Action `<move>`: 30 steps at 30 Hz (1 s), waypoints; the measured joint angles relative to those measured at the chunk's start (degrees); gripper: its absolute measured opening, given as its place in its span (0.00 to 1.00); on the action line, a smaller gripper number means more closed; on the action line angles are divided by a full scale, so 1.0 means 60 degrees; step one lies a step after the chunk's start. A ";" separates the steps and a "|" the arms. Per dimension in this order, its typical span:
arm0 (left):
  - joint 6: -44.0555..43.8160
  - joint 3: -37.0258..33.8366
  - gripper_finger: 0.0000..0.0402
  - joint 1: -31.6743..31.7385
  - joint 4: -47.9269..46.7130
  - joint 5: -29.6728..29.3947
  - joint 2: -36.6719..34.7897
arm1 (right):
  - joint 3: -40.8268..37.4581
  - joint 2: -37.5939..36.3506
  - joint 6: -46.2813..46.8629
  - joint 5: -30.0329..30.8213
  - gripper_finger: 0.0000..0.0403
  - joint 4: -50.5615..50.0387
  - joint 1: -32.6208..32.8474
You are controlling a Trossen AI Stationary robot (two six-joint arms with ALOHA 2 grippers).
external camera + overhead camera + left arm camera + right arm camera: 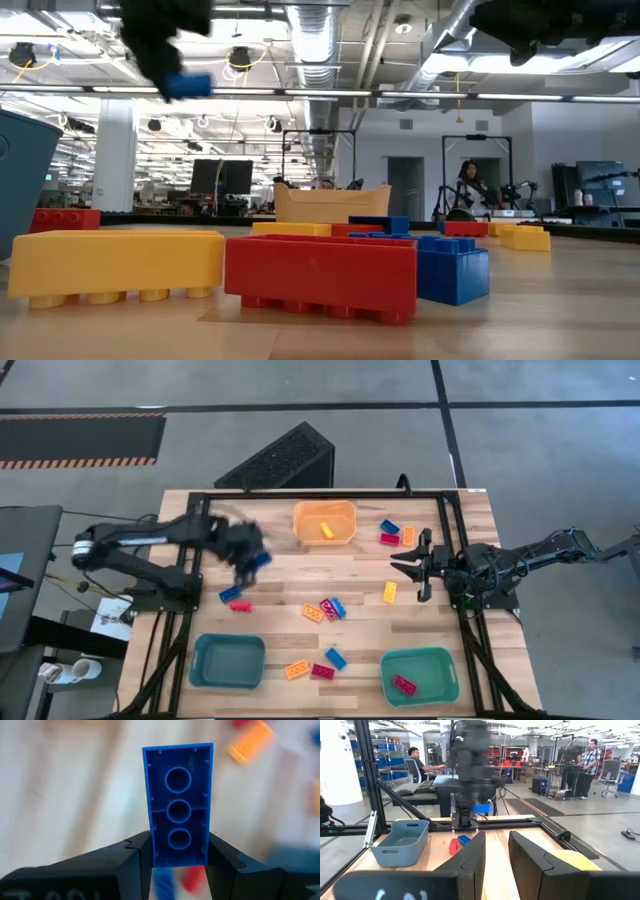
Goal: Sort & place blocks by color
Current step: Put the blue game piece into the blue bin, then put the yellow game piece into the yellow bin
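Clamped between the two dark fingers of the left gripper [179, 851] is a small blue rectangular studded plastic brick [178, 802], seen from its hollow underside. The fingers pinch it across its short width near one end, so its long axis runs straight out ahead of the fingers and most of the brick sticks out past the tips. In the high view this left gripper [252, 563] hangs above the table's left half, with the held blue brick [261, 560] off the wood; the low view confirms it is raised well above the tabletop [185, 86].

Below and just beside it on the table lie a second blue brick [230, 594] and a red brick [241, 606]. Farther along the near edge sits an empty teal plastic bin [228, 661], the nearest bin to this arm. Since the other teal bin [419, 675] holds a red brick and the orange plastic bin [323, 522] a yellow one, I judge the empty teal bin to be the blue brick's destination, lying toward the table's near-left corner from the fingers.

The right gripper [415, 565] waits over the table's right side, fingers apart and holding nothing.
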 joint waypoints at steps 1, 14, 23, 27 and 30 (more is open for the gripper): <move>-0.0695 0.0000 0.26 -0.0655 -0.0312 -0.0023 -0.0150 | 0.0000 0.0002 0.0000 0.0000 0.27 0.0001 0.0000; -0.6659 0.0004 0.28 -0.7043 0.0580 0.0255 0.1363 | 0.0000 0.0001 0.0408 0.0000 0.27 0.0732 0.0000; -0.7598 0.0001 0.55 -0.7645 0.1484 0.1393 0.3344 | 0.0004 0.0002 0.0401 0.0000 0.27 0.0884 -0.0044; -0.7441 0.0000 0.64 -0.7435 0.1499 0.1961 0.3562 | 0.0004 -0.0001 0.0397 -0.0001 0.27 0.1043 -0.0176; -0.7434 0.0000 0.66 -0.7268 0.1499 0.1883 0.3258 | 0.0004 -0.0001 0.0393 0.0000 0.27 0.1178 -0.0291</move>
